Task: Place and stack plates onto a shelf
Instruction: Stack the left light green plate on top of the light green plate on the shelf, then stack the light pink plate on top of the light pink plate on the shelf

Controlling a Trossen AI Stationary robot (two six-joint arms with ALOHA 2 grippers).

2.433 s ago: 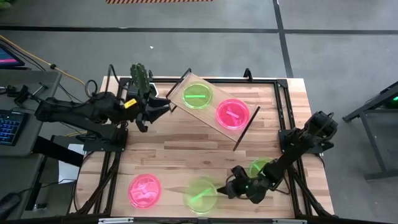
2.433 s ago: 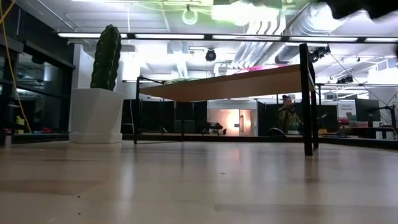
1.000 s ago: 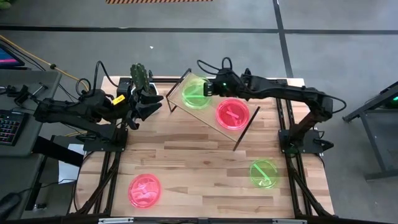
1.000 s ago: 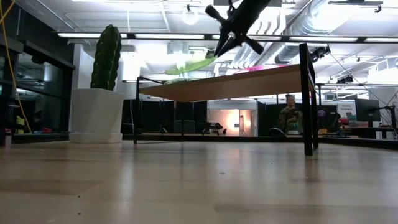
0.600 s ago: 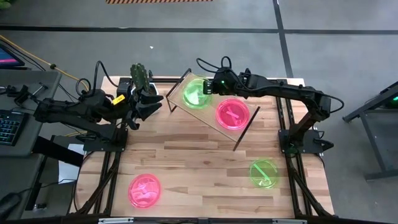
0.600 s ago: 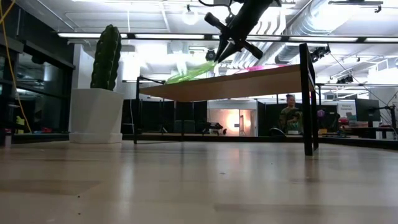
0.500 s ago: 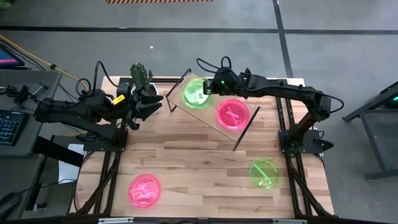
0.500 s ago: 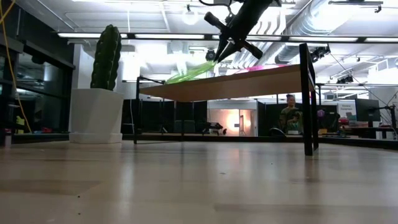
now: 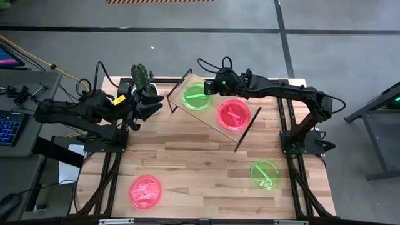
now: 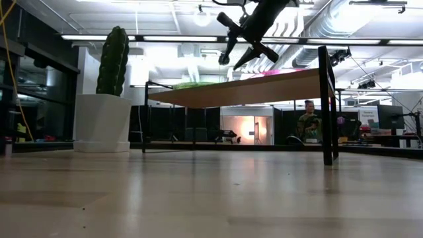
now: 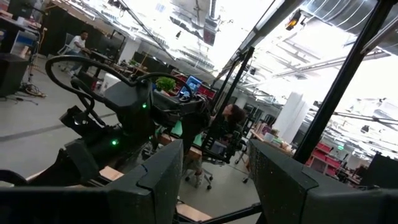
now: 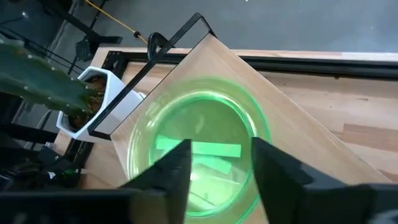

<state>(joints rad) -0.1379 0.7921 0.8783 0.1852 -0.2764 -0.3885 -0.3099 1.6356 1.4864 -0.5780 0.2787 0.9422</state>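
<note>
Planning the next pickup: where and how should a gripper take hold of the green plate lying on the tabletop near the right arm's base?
Grip the green plate by its thin raised rim, coming from above with one finger inside and one outside. It lies flat on the tabletop, so its sides give little to pinch. The rim edge facing the right arm's base looks closest. The right gripper is open over the shelf.

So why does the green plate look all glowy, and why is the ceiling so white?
In the right wrist view the see-through green plate catches the light on the shelf. In the low view, ceiling lamps wash out white.
</note>
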